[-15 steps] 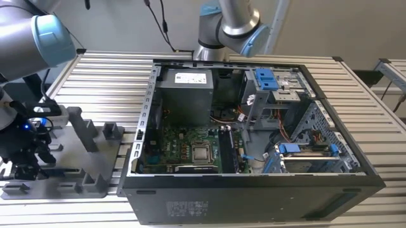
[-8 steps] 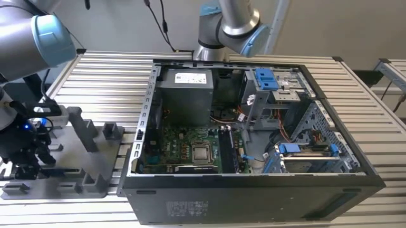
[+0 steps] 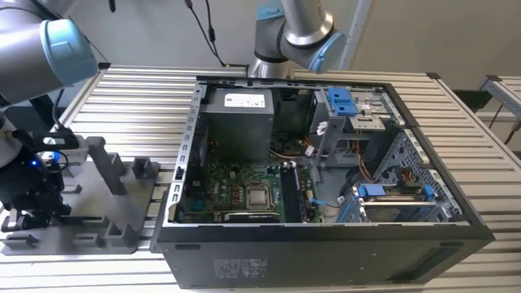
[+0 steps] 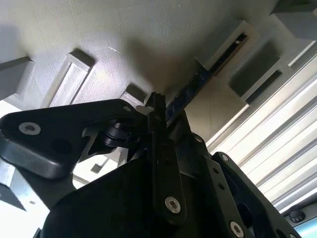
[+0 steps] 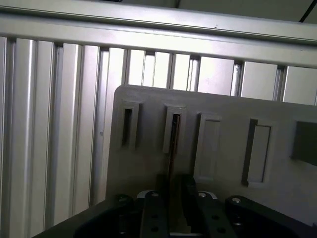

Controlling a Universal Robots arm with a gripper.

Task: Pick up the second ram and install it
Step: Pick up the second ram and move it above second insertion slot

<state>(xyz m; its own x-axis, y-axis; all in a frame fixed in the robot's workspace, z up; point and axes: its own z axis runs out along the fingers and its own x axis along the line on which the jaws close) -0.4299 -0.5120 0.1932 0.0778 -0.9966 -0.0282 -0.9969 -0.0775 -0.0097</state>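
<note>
The second ram (image 5: 173,141), a thin dark board seen edge-on, stands upright in a slot of the grey fixture plate (image 5: 223,109). In the second wrist view the second ram (image 4: 200,79) runs as a long dark blue-green strip from that slot toward my gripper (image 4: 166,106). My gripper (image 5: 173,186) straddles the near end of the stick with one finger on each side. A narrow light gap shows beside the board, so the gripper reads as mostly shut. In the exterior view my gripper (image 3: 33,210) hangs low over the fixture plate (image 3: 97,235) at the exterior view's left.
An open black computer case (image 3: 326,250) lies to the exterior view's right of the fixture, with the motherboard (image 3: 236,189) and its black slots (image 3: 291,192) inside. Another arm (image 3: 293,30) stands behind the case. Upright posts (image 3: 106,165) rise from the fixture on the slatted metal table (image 3: 138,91).
</note>
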